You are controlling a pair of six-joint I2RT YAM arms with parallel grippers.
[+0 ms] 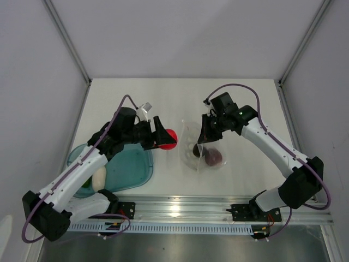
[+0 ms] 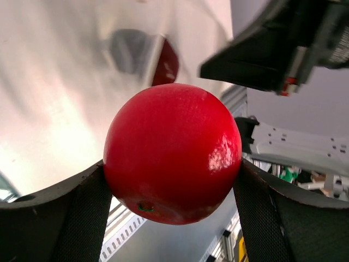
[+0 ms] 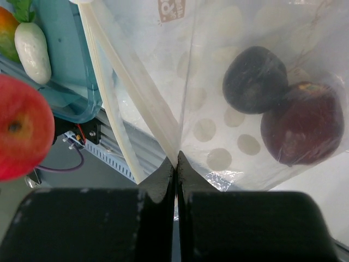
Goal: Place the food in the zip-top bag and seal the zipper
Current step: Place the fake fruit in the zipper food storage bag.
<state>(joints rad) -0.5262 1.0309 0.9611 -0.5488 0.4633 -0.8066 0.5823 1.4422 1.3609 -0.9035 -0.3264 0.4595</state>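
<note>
Red fruit (image 1: 169, 138) between tray (image 1: 136, 170), bag (image 1: 188, 148) (white piece (image 1: 99, 178) in tray).

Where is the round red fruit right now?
In the top view, the red fruit is clamped in the left gripper near the table's middle, just left of the zip-top bag.

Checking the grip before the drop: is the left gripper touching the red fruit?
Touching. The left wrist view shows the left gripper with both fingers pressed against the red fruit, no gap.
</note>
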